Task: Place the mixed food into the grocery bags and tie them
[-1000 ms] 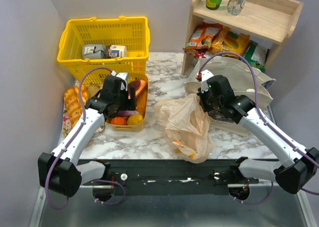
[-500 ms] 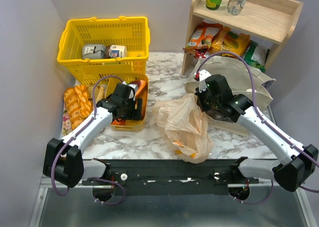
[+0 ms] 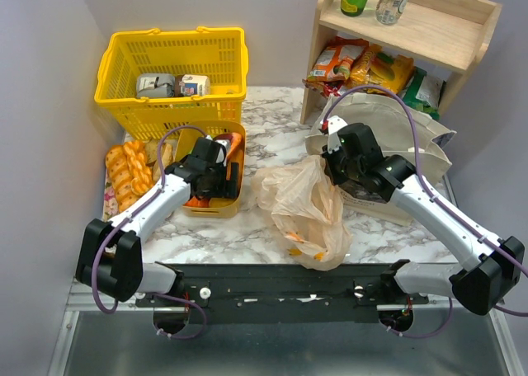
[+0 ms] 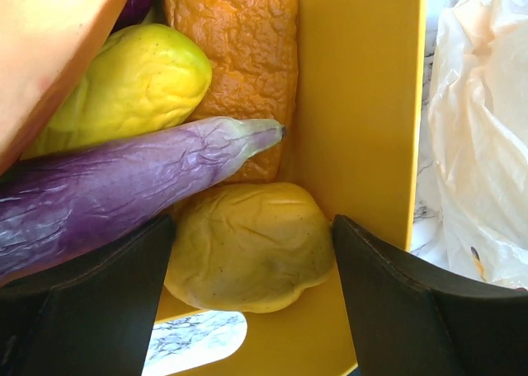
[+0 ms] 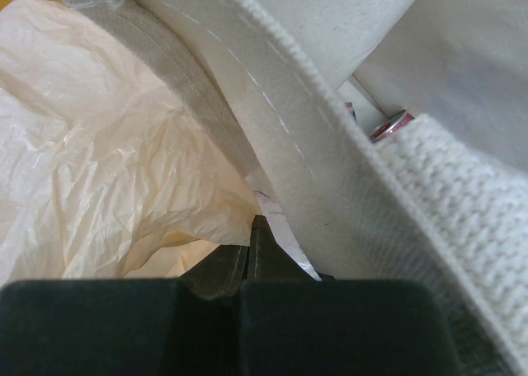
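Observation:
A small yellow tray (image 3: 216, 209) holds the mixed food. In the left wrist view I see a purple eggplant (image 4: 107, 186), a yellow lemon (image 4: 124, 79), a wrinkled orange piece (image 4: 235, 54) and a pale yellow lemon (image 4: 247, 244) against the tray wall (image 4: 355, 104). My left gripper (image 3: 216, 176) is open, its jaws (image 4: 252, 227) either side of the pale lemon. My right gripper (image 3: 337, 171) is shut on the rim of the peach plastic bag (image 3: 305, 211), which fills the left of the right wrist view (image 5: 107, 145). The beige tote (image 3: 396, 129) lies just behind it (image 5: 330, 145).
A yellow shopping basket (image 3: 173, 63) with boxes stands at the back left. Bread loaves (image 3: 124, 170) lie left of the tray. A wooden shelf (image 3: 412, 21) with snack packets (image 3: 363, 63) and bottles stands at the back right. A red can end (image 5: 388, 127) shows inside the tote.
My left gripper has dropped into the tray's right side and now straddles the pale lemon. My right gripper has stayed in place, still holding the bag.

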`<state>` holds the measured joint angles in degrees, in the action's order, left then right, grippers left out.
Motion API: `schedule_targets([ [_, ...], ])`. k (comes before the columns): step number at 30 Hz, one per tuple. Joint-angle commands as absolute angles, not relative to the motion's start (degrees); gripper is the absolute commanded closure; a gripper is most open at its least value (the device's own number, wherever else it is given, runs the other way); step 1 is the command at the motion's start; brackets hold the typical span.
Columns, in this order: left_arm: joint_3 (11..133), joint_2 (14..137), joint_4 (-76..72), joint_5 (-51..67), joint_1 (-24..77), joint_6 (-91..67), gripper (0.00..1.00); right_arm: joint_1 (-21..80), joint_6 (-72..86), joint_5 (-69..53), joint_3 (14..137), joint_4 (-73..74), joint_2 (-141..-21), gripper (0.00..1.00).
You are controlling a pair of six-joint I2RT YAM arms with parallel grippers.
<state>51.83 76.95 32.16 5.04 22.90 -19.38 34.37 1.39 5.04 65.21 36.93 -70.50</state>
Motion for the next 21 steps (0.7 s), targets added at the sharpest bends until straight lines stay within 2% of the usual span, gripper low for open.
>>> schedule_targets([
  [1,51.1,78.5,36.3,4.3,23.0,-18.7,0.30,34.0,0.6,4.3,65.7,35.7,-70.6,0.99],
  [4,51.2,77.4,36.4,3.7,23.1,-18.7,0.53,34.0,0.6,4.2,65.7,35.6,-70.8,0.99],
  [6,52.5,75.3,37.1,3.2,23.1,-18.9,0.64,34.0,0.6,4.3,65.7,35.5,-70.8,0.99],
  [7,53.0,74.4,37.4,2.3,23.1,-19.0,0.74,34.0,0.6,4.2,65.7,35.5,-70.9,0.98],
  [10,55.1,70.1,37.6,1.4,23.2,-19.2,0.86,34.0,0.5,4.0,65.8,35.5,-71.0,0.99],
  [11,56.1,69.2,37.9,1.1,23.1,-19.2,0.87,34.0,0.6,3.9,65.9,35.4,-71.0,0.99],
  [16,57.3,66.0,39.9,-0.5,23.1,-18.6,0.89,34.0,0.6,3.3,66.0,35.4,-70.8,0.99],
  [17,56.9,66.1,40.9,-1.6,23.0,-18.6,0.86,34.0,0.6,3.2,65.9,35.3,-70.8,0.99],
  [18,56.6,66.4,41.2,-3.6,23.0,-18.8,0.76,34.0,0.5,3.1,65.9,35.2,-70.8,0.99],
  [19,56.1,66.5,41.5,-4.3,23.0,-19.8,0.62,34.0,0.6,2.9,65.8,35.2,-70.7,0.99],
  [21,54.4,67.0,41.3,-6.1,22.5,-21.3,0.51,34.0,0.6,2.4,65.8,35.2,-70.6,0.99],
])
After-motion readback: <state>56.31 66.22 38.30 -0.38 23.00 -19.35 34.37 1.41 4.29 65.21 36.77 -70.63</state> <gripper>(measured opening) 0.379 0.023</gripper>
